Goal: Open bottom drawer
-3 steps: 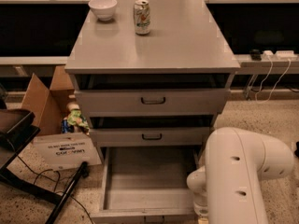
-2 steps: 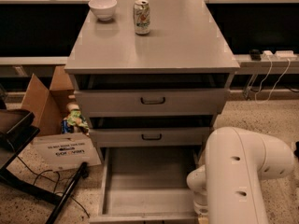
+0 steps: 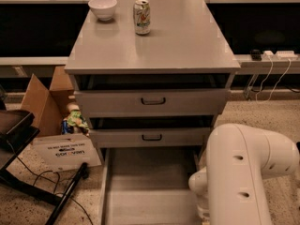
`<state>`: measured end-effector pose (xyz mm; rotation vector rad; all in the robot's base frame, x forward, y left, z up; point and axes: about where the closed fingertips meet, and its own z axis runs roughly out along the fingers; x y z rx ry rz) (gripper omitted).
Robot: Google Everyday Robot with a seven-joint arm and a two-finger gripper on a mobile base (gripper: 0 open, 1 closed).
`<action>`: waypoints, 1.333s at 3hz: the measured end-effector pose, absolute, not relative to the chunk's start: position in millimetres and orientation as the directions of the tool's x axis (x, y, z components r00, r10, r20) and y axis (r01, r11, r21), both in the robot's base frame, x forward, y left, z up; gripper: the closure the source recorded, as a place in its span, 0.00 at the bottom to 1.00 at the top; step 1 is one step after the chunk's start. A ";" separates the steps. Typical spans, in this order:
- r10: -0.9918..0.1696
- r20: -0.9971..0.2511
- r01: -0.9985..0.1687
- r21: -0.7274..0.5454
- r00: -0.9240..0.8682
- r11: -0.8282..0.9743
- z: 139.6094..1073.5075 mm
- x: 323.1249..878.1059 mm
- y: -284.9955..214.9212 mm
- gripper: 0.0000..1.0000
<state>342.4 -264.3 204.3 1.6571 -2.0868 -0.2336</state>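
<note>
The bottom drawer (image 3: 150, 182) of the grey cabinet (image 3: 187, 41) is pulled far out toward me. Its plain grey shallow tray lies open, and its front panel and handle are below the frame edge. The two drawers above, the tall one (image 3: 112, 102) and the medium one (image 3: 117, 138), stand slightly ajar, each with a dark bar handle. My white arm (image 3: 243, 172) fills the lower right beside the drawer's right side. My gripper is hidden under the arm, at or below the frame's bottom edge.
A white bowl (image 3: 102, 7) and a drink can (image 3: 141, 17) stand on the cabinet top. An open cardboard box (image 3: 42, 102) with a white printed side sits left of the cabinet. Black stand legs (image 3: 65, 196) and cables cross the floor at left. Cables (image 3: 269, 74) hang at right.
</note>
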 end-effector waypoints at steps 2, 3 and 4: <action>-0.954 0.249 -0.876 0.408 -0.167 0.259 204.3 343.6 -264.4 0.62; -0.960 0.239 -0.880 0.413 -0.146 0.237 206.9 351.1 -261.2 0.39; -0.965 0.236 -0.902 0.383 -0.112 0.199 240.4 390.4 -259.3 0.16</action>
